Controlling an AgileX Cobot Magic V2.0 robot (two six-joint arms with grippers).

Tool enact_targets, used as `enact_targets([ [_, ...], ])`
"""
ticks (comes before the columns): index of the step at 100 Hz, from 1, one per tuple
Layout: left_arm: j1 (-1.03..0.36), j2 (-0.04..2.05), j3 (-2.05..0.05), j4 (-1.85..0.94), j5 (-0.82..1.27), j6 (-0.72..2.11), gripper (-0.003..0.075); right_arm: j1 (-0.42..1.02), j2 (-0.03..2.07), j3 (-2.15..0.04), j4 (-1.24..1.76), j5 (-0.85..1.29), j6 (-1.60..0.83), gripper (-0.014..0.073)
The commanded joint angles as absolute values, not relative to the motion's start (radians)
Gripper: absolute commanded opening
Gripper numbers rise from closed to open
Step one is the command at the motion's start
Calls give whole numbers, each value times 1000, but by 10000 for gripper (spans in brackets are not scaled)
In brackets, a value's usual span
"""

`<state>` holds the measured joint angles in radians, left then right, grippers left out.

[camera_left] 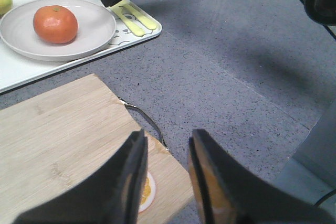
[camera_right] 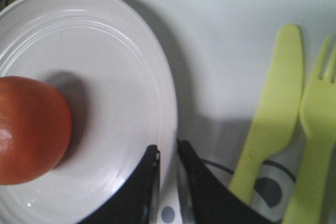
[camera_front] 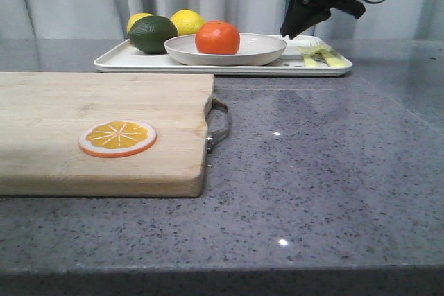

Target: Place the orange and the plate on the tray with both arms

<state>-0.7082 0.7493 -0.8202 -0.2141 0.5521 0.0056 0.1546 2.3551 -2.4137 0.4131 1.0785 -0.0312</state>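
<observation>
The orange (camera_front: pixel 217 37) rests in the off-white plate (camera_front: pixel 263 50), which sits on the white tray (camera_front: pixel 118 60) at the back of the table. All three also show in the left wrist view: orange (camera_left: pixel 55 23), plate (camera_left: pixel 89 35), tray (camera_left: pixel 21 72). My right gripper (camera_front: pixel 288 32) hangs just over the plate's right rim. In the right wrist view its narrowly parted fingers (camera_right: pixel 168 156) straddle the rim of the plate (camera_right: pixel 115 77), with the orange (camera_right: pixel 29 129) beside them. My left gripper (camera_left: pixel 167 145) is open and empty above the cutting board's right end.
A wooden cutting board (camera_front: pixel 90 123) with a metal handle (camera_front: pixel 220 119) fills the front left; a flat orange slice (camera_front: pixel 118 137) lies on it. On the tray are two lemons (camera_front: pixel 187 20), a dark green fruit (camera_front: pixel 152 34), and a yellow knife and fork (camera_front: pixel 322 55).
</observation>
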Motion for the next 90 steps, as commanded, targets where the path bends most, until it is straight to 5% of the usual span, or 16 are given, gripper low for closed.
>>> enact_targets([
  [1, -707, 745, -847, -227, 477, 8, 187, 151, 2235, -2447, 367, 1089, -40, 110],
  [38, -707, 745, -847, -227, 477, 8, 187, 159, 2090, -2444, 313, 1236, -61, -64],
  [76, -707, 745, -847, -227, 475, 8, 184, 163, 1933, -2435, 293, 1331, -92, -67],
  [90, -707, 745, -847, -227, 466, 8, 115, 163, 1867, -2388, 293, 1331, -92, -67],
])
